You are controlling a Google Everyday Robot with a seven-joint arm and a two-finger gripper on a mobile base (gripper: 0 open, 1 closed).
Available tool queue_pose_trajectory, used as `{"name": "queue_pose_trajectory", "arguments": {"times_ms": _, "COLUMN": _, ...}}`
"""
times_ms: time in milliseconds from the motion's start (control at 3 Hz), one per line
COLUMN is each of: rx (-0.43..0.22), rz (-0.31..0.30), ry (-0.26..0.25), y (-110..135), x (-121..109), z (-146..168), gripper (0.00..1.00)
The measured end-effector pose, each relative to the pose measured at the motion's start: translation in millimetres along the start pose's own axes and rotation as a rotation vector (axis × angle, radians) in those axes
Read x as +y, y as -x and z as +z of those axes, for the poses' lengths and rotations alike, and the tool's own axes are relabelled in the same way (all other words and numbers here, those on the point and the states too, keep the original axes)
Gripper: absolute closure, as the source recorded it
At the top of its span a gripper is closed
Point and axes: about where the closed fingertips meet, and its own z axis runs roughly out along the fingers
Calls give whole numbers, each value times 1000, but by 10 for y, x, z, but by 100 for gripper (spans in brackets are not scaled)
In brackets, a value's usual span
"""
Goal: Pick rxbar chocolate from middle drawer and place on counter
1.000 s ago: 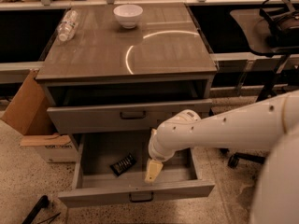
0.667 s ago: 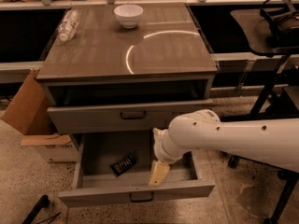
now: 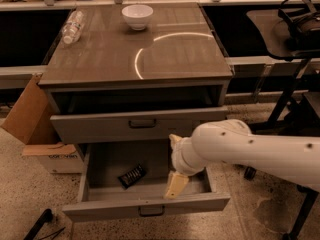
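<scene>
Slightly rightward since the earlier frame, the gripper (image 3: 175, 185) is shifting; the rxbar chocolate (image 3: 132, 175) is staying put. The counter (image 3: 165, 59) is carrying a white bowl (image 3: 137, 16) and a clear plastic bottle (image 3: 72, 26) lying at back left. The white arm (image 3: 250, 146) is reaching in from the right. The middle drawer (image 3: 107, 159) is standing pulled open. The gripper is hanging in its right half, near the front wall; spread open. The rxbar chocolate is lying on the drawer floor, left of the gripper, apart.
</scene>
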Motion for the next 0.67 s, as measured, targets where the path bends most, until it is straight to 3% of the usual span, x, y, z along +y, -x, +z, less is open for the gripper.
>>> {"name": "queue_pose_trajectory", "arguments": {"times_ms": 667, "rx": -148, "rz": 21, "ry": -155, "y": 161, "x": -78, "z": -1385, "gripper": 0}}
